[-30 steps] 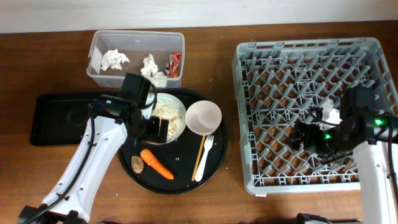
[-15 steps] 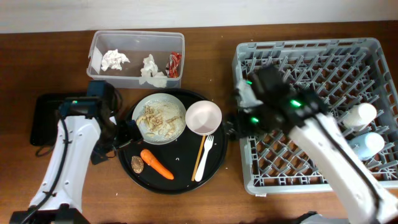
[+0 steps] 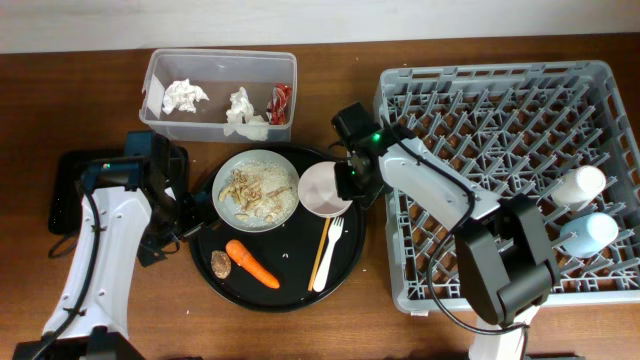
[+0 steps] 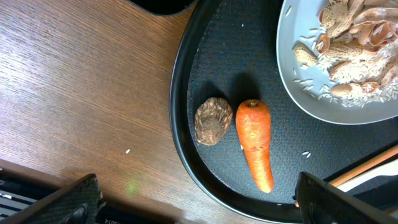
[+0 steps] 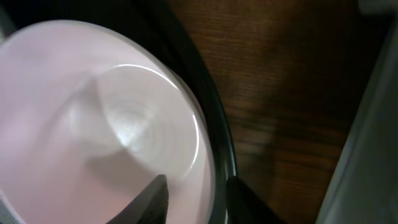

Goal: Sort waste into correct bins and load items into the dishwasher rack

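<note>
My right gripper (image 3: pixel 347 182) (image 5: pixel 194 186) is closing on the right rim of the pink bowl (image 3: pixel 320 190) (image 5: pixel 93 124), one finger inside it and one outside. Left of that bowl, the grey-white bowl (image 3: pixel 283 205) (image 4: pixel 323 93) holds beige food scraps (image 3: pixel 255 188) (image 4: pixel 348 25). In front of it lie the carrot (image 3: pixel 252 263) (image 4: pixel 255 140) and a brown lump (image 3: pixel 221 263) (image 4: pixel 213 121). A pale fork (image 3: pixel 333 250) lies beside them. My left gripper (image 3: pixel 188 213) (image 4: pixel 199 210) hangs open over the tray's left edge, holding nothing.
All these things rest on a round black tray (image 3: pixel 290 298). The clear tub (image 3: pixel 220 120) behind it holds tissues (image 3: pixel 183 96) and a red wrapper (image 3: pixel 281 100). A shallow black tray (image 3: pixel 75 190) lies at far left. The grey rack (image 3: pixel 480 150) holds a white cup (image 3: pixel 580 185) and a light blue cup (image 3: pixel 590 233).
My right arm swung from the rack's right side over to the pink bowl and its jaws closed in on the rim. My left gripper drew back from the grey-white bowl to the tray's left edge.
</note>
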Controlling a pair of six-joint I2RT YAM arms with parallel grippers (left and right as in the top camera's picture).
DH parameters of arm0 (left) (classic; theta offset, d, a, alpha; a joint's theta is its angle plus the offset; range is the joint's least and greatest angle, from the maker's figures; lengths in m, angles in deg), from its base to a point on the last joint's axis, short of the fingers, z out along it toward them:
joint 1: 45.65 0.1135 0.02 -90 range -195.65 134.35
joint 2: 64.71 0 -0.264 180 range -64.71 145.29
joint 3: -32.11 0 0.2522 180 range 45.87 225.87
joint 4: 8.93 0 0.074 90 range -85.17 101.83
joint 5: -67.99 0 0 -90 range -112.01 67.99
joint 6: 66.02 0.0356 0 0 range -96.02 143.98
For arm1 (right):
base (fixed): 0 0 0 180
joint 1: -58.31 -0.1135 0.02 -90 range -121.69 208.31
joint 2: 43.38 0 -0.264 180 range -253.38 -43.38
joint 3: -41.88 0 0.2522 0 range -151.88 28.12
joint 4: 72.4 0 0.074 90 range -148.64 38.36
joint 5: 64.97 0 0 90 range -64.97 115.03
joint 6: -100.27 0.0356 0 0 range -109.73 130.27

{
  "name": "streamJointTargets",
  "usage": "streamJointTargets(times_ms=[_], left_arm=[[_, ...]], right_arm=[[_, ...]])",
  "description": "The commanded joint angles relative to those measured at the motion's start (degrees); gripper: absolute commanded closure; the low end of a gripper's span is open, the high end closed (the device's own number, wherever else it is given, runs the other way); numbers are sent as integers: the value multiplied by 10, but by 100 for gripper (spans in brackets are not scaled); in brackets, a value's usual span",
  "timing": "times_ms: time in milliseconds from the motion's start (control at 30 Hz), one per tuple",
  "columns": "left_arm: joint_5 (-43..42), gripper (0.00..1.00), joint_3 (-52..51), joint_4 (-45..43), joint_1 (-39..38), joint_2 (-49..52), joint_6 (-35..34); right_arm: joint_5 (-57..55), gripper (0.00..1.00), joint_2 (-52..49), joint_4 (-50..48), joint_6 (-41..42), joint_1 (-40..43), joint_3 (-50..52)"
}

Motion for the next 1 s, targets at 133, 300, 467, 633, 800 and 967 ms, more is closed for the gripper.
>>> streamJointTargets(times_ms=[133,300,467,633,800,967], left_arm=[[-2,0,-1,0,2,-9,-7],[-1,0,-1,0,2,-9,-7],[0,0,-1,-3,2,-9,-7],[0,0,-1,-13,2,-9,-7],[-1,0,-1,-13,2,-9,-7],[-2,0,-1,-13,2,-9,-7]], right_arm=[[-14,96,-10,-6,8,-5,-18],[-121,96,42,113,7,13,-147],[-395,96,140,218,8,56,-242],[-696,96,144,229,78,162,-235],[-715,96,73,206,78,296,-234],[-702,96,-14,147,78,343,-234]])
